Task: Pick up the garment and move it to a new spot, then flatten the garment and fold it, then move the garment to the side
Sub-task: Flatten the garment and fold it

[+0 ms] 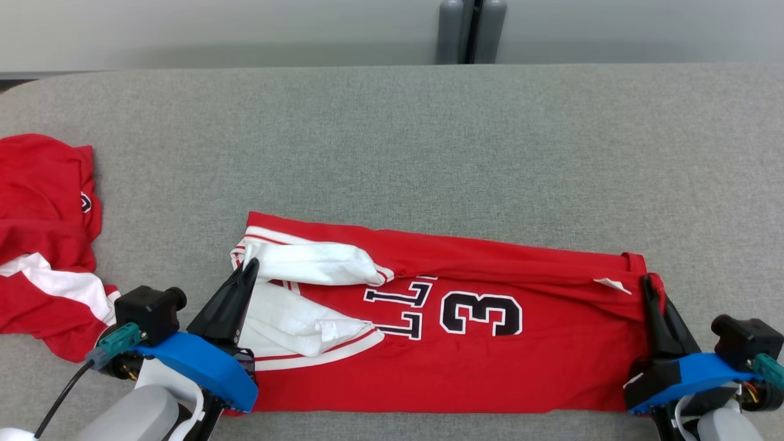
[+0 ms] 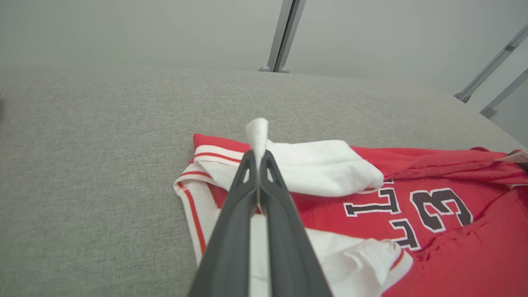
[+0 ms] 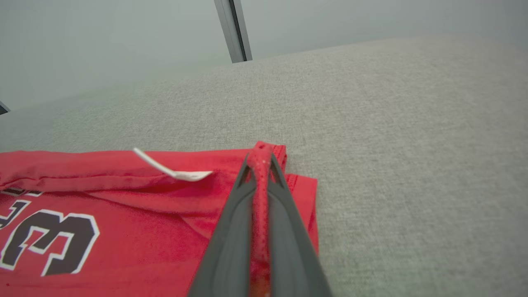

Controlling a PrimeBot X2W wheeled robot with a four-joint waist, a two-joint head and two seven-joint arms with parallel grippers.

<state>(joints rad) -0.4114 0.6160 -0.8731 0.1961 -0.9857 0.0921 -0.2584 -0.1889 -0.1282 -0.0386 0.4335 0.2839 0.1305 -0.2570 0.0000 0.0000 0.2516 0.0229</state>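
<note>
Jersey [image 1: 429, 367], red with a black 3, lies folded lengthwise on grey table [image 1: 392, 141]; left gripper [image 1: 250, 264] clamps its white fabric, right gripper [image 1: 647, 283] clamps its red hem corner

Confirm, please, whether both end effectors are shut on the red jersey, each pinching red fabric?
No: the left end effector pinches white fabric, as the left wrist view shows; the right end effector pinches red, both shut on the jersey.

You can read a big black number 3 [image 1: 481, 313] with a white edge on the red shirt [image 1: 429, 373]. Just beside it are two black letters [image 1: 401, 309] that look like L. The top one is partly under a fold.
</note>
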